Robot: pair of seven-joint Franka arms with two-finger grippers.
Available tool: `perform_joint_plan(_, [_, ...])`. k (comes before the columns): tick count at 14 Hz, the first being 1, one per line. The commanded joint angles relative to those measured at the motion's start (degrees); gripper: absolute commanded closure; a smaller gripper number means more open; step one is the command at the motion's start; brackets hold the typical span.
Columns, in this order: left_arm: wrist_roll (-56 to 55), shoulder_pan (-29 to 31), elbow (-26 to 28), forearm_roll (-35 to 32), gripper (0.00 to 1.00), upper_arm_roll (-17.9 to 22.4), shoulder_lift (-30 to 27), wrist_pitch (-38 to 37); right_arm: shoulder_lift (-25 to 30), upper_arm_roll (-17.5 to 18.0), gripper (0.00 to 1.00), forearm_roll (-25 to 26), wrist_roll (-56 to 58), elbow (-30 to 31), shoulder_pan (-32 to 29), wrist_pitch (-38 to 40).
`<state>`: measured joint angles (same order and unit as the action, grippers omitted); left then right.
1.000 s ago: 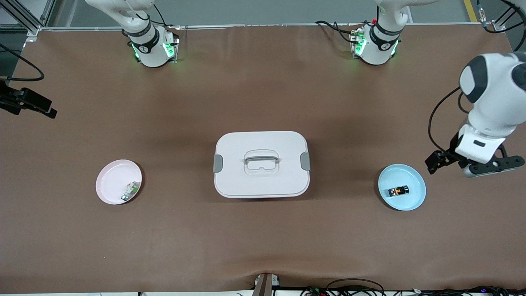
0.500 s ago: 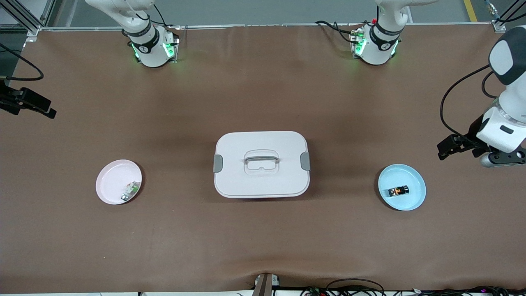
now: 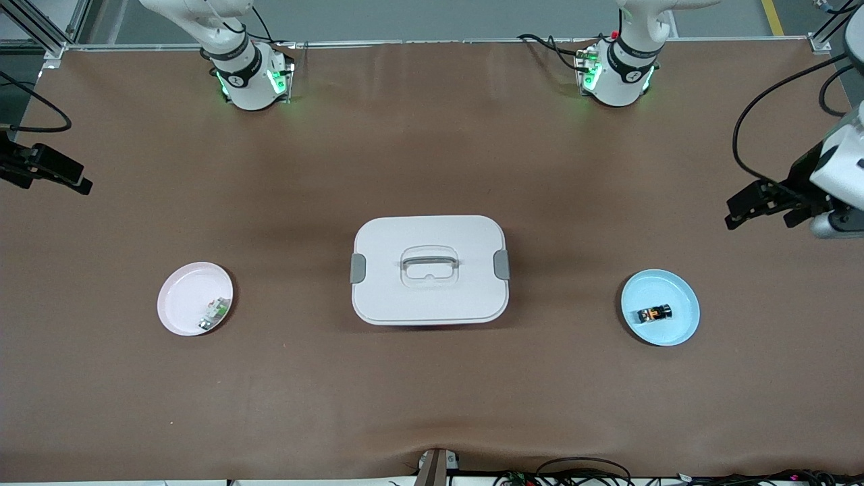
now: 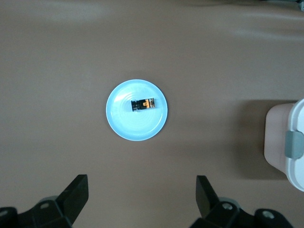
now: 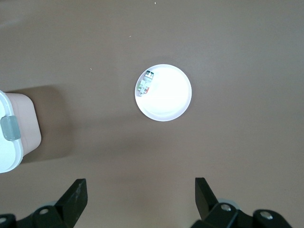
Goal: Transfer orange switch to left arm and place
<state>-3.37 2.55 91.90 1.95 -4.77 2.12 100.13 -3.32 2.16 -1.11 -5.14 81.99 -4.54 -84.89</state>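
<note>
The orange switch (image 3: 655,313) lies on its side in the blue plate (image 3: 682,331), toward the left arm's end of the table, untouched. The left gripper (image 3: 767,209) hangs high over bare table near that plate, fingers spread wide and empty, rising and drawing away from the part. The right gripper (image 5: 140,199), also wide and empty, waits over bare table off to the side of the pink plate (image 3: 177,317) holding a green-and-white part (image 3: 212,314). The white box (image 3: 429,268) stands between the plates, blocking a direct path.
</note>
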Motion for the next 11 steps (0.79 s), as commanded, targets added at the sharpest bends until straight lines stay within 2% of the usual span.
perform_joint_plan(1, [2.1,0.8,-0.1,2.1,0.00,0.0,-2.0,-2.1,1.1,0.9,0.00,-0.5,0.3,0.7,-1.2,-0.4])
perform_joint_plan(4, [2.1,0.5,1.0,1.8,0.00,0.6,-4.0,-3.6,1.1,0.9,0.00,-0.5,0.3,0.8,-1.2,-0.3])
perform_joint_plan(9, [2.3,1.0,5.8,1.3,0.00,0.5,-11.2,-2.8,1.1,0.8,0.00,-0.5,0.3,0.8,-1.3,-0.2])
perform_joint_plan(11, [2.7,1.4,13.9,1.3,0.00,0.4,-16.7,2.4,1.1,0.8,0.00,-0.5,0.3,0.8,-1.3,-0.2])
